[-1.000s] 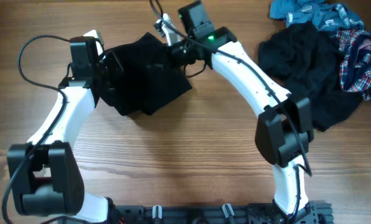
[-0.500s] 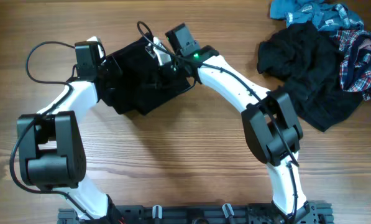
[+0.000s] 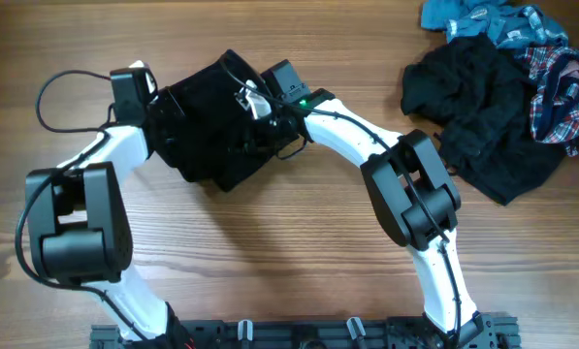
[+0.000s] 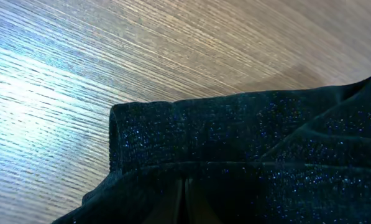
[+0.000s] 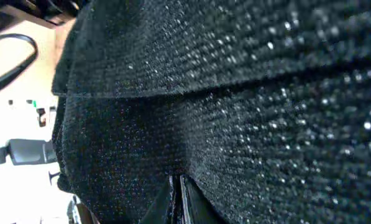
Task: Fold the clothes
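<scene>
Both arms at the black garment [image 3: 204,145] on the bench [image 3: 270,252].
Jaws of left gripper [image 4: 183,200] and right gripper [image 5: 178,198] each pinch its fabric; clothes pile [image 3: 502,78] far right.

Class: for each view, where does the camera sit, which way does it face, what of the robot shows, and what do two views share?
Overhead: above the table, facing straight down; both white arms meet at the black garment, clothes pile to the right.
Left wrist: on the left arm, facing the garment's edge and bare wood; left gripper tips at bottom.
Right wrist: against the knit, which nearly fills the frame; right gripper tips at bottom.
Shared: all show the black garment.
</scene>
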